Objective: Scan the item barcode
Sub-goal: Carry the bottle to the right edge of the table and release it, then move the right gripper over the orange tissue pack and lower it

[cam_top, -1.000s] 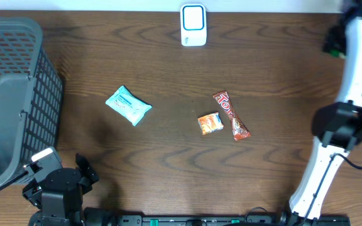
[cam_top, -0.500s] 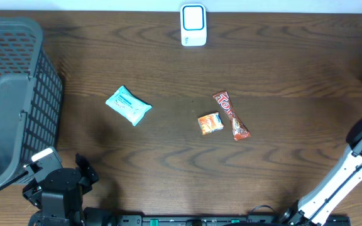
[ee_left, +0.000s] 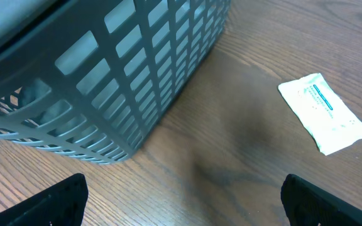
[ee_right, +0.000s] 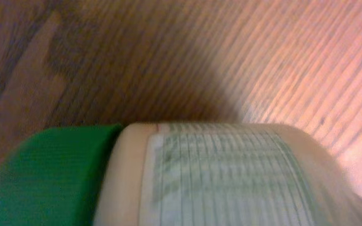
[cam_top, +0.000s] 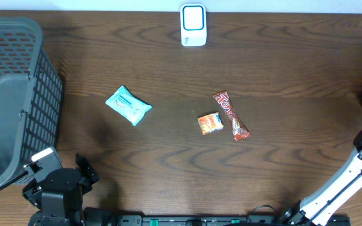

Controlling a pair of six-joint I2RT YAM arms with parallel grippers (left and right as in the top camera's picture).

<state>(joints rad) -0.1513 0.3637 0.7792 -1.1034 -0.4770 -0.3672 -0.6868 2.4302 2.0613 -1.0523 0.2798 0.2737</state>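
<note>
Left claw [ee_left: 187, 204]: fingers wide apart, empty, near-left beside grey basket [ee_left: 105, 75] | Right claw: at right table edge, fingers wide apart | Item: white bottle [ee_right: 231, 176] with green cap [ee_right: 49, 169], blurred, filling the right wrist view over the wood | Scanner [cam_top: 193, 25]: far centre

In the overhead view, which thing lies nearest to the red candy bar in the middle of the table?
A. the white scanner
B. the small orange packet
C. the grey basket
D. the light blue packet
B: the small orange packet lies right beside the red candy bar, closer than anything else on the table.
</note>
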